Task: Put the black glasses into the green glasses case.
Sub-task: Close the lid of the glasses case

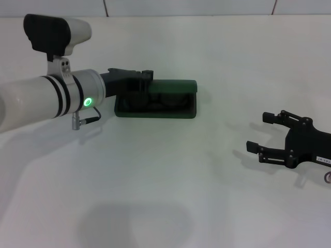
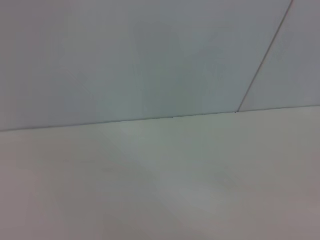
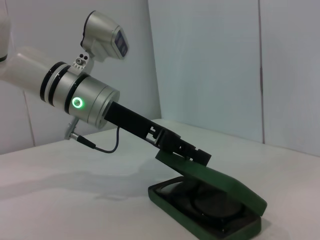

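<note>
Scene: a white table (image 1: 170, 175) set against a pale panelled wall (image 3: 210, 60), seen from the robot's head and from both wrists.
Green glasses case (image 1: 170, 106): sits on the table toward the far middle, lid half lowered over the tray, hinge on the far long side.
Black glasses (image 3: 212, 202): lying inside the case's tray on the dark lining, lenses faintly visible under the tilted lid.
Left claw (image 3: 192, 152): reaching in from the robot's left, its black tip resting on the upper edge of the case lid; its fingers are closed.
Left arm (image 1: 46, 98): white and silver, with a green ring light lit near the wrist.
Right claw (image 1: 264, 134): well apart from the case, low over the table on the robot's right, fingers spread and grasping nothing.
Left wrist view: only bare table and wall.
</note>
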Available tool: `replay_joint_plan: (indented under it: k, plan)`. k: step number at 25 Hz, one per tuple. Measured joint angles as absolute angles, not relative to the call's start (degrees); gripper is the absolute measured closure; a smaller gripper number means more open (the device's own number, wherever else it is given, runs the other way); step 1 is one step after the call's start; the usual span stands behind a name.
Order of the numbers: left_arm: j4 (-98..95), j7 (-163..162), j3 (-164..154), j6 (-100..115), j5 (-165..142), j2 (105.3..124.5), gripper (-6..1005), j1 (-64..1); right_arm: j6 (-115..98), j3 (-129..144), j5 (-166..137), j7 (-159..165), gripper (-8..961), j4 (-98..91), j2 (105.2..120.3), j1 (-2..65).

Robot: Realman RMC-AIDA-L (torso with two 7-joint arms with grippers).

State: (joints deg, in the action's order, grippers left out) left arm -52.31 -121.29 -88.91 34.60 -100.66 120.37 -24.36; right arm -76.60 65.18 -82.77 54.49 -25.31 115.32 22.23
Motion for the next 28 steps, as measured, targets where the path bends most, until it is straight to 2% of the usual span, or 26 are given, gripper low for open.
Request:
replay_joint_plan:
  k: [19,28]
  plan:
    - [-49.9,-114.6,-90.6,31.8,-94.0,120.33,988,-23.4,-76.4,65.1,-82.7,54.5,75,-25.3,115.4,22.2]
    - [-46.4,-105.1,-90.3,31.6,-81.2,120.22,987,-23.3,-76.3,65.1,-82.8,54.5,75,-25.2,115.4,22.2]
